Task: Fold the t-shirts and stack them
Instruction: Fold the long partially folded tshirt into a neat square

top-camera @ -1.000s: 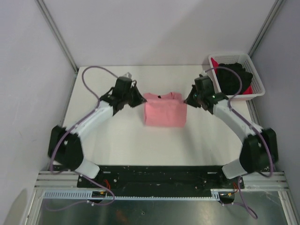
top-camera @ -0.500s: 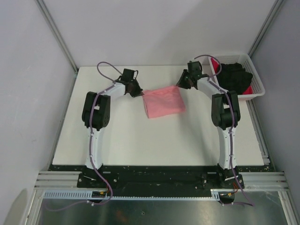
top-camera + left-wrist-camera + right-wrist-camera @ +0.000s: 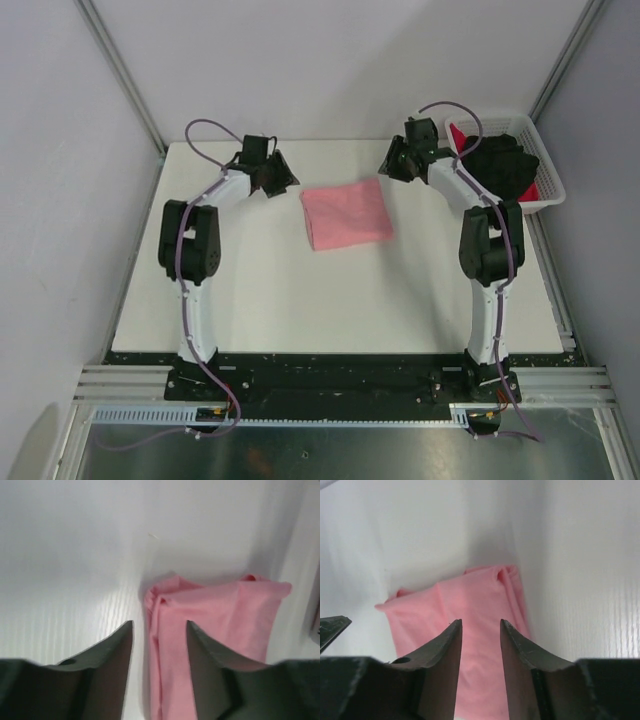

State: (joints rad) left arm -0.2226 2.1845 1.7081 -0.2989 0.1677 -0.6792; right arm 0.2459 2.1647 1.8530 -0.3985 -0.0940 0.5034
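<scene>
A salmon-pink t-shirt lies folded into a small square at the far middle of the white table. Its folded edge shows in the left wrist view as the pink shirt, and in the right wrist view as the pink shirt. My left gripper hangs open just left of the shirt's far corner, holding nothing. Off the shirt's far right corner my right gripper is open and apart from the cloth. A black t-shirt and a red t-shirt lie in the basket.
The white lattice basket stands at the table's far right corner, close behind the right arm. Grey walls and metal frame posts close in the table on three sides.
Both grippers carried the folded pink shirt away from the arms, then opened and let it go. They have drawn back outward from its far corners, and the shirt lies flat.
</scene>
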